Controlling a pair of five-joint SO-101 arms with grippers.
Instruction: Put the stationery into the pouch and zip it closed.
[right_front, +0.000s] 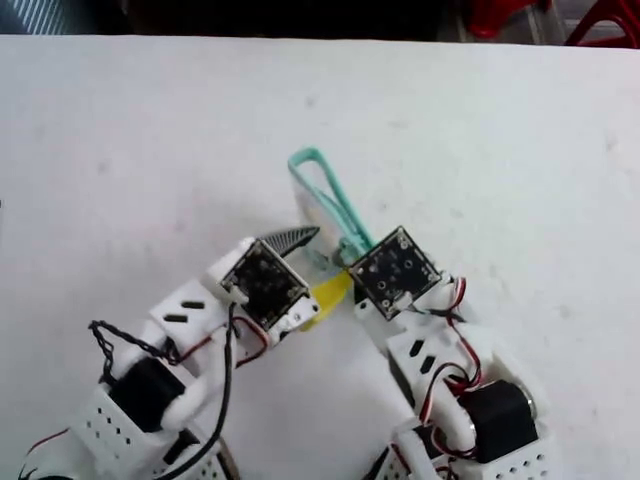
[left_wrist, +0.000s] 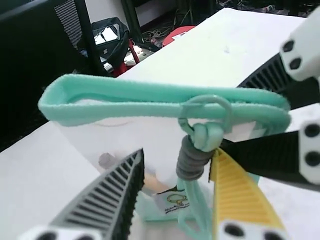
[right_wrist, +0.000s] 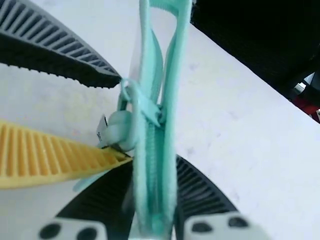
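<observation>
A translucent pouch (right_front: 318, 205) with a teal zipper band (left_wrist: 150, 100) stands on edge on the white table, between both grippers. Its zipper pull, a ring on a teal cord with a grey bead (left_wrist: 192, 162), hangs at the near end. My left gripper (left_wrist: 177, 155) is open, its grey finger (left_wrist: 112, 197) and yellow finger (left_wrist: 240, 195) on either side of the pull without pinching it. My right gripper (right_wrist: 152, 200) is shut on the pouch's zipper end (right_wrist: 152, 165). Its black fingers (left_wrist: 275, 152) show in the left wrist view. Faint shapes show through the pouch wall.
The white table (right_front: 150, 150) spreads wide to the left, right and beyond the pouch. Its far edge (right_front: 300, 38) borders dark floor with a red chair (right_front: 520, 15). A black bag (left_wrist: 110, 35) lies on the floor past the table.
</observation>
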